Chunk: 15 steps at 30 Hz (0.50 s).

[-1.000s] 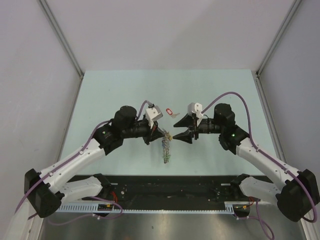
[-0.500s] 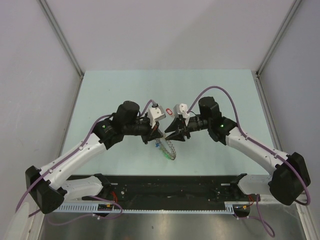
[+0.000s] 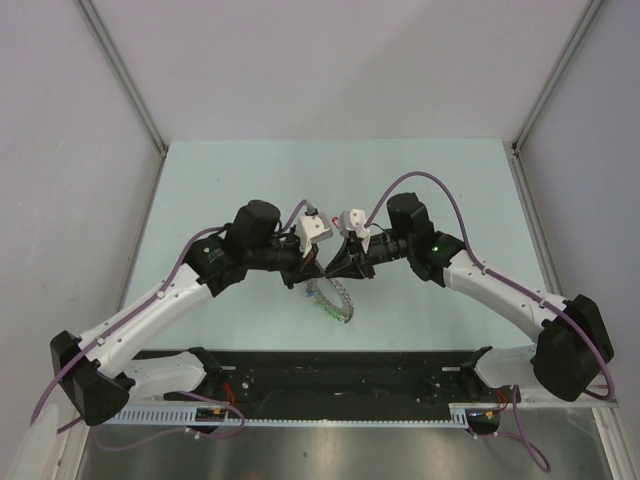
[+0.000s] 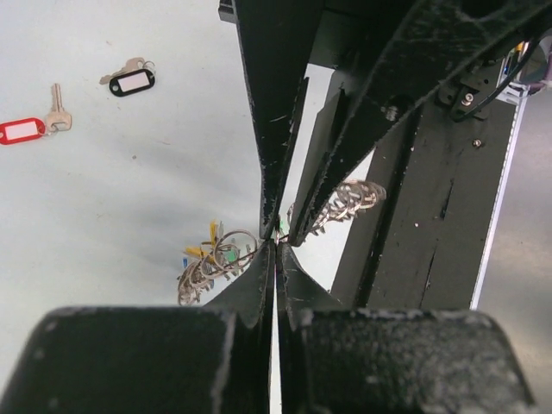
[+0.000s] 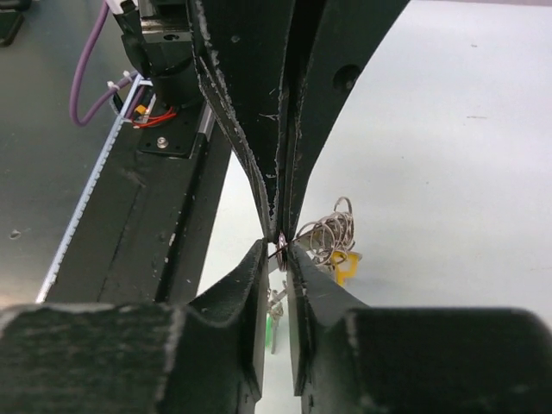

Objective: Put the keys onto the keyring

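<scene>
The keyring (image 3: 336, 298), a grey wire hoop crowded with small rings and coloured tags, hangs just above the table below both grippers. My left gripper (image 3: 317, 268) is shut on its wire, as the left wrist view shows (image 4: 276, 247). My right gripper (image 3: 333, 267) faces it tip to tip. Its jaws (image 5: 282, 247) stand a narrow gap apart around a small ring of the hoop. Two loose keys lie on the table in the left wrist view: one with a red tag (image 4: 22, 129), one with a black tag (image 4: 131, 81).
A black rail (image 3: 340, 366) runs along the near table edge. White walls enclose the pale green table (image 3: 220, 190) on three sides. A yellow tag (image 5: 345, 266) and a green tag (image 5: 270, 332) dangle from the hoop.
My right arm has swung left until its tips meet the left gripper's, and its jaws have narrowed. The left gripper stays shut; the hoop has turned to show more of its face beneath it.
</scene>
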Motion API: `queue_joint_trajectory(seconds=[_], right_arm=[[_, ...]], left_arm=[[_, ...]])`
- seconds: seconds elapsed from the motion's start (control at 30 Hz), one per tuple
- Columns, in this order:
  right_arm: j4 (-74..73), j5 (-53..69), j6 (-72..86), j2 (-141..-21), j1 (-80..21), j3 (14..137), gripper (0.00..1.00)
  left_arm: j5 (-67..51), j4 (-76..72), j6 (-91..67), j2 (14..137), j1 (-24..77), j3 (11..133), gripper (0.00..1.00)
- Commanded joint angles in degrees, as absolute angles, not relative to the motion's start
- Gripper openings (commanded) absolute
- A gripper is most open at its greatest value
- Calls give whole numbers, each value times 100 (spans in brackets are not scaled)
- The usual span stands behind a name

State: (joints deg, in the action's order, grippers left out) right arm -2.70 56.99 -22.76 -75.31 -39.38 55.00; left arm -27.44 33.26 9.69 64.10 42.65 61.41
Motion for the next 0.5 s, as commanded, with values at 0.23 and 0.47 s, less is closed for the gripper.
queue_joint_trajectory(seconds=[0.23,0.47], right_arm=[[-184,5555,-2118,-7357,-4034,5766,0],[-88,5458,-2004,-6918,-4034,5678,0]], left_arm=[[-2261,2542,845,5592,4307,6048,32],[-1582,-397,-491,3869,4298,3819,45]])
